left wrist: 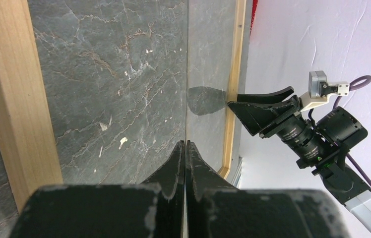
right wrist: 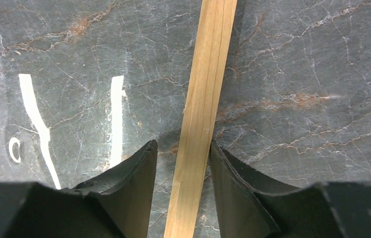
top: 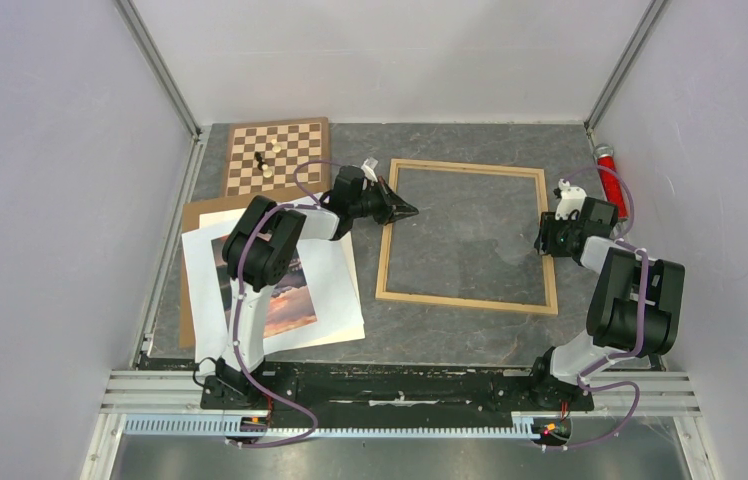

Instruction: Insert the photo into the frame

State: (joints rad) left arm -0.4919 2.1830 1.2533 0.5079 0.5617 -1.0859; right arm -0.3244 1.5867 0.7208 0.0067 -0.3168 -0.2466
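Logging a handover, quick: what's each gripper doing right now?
Left gripper: closed, the edge of the frame's clear sheet between its fingers.
Right gripper: open, straddling a rail of the frame, not clamped.

Your right gripper (right wrist: 183, 145) straddles the frame (right wrist: 208, 74) rail, jaws parted: one finger at the wood's edge, the other clear of it. Grey stone table (right wrist: 297, 59) underneath, with white streaks (right wrist: 116, 114) beside the rail.
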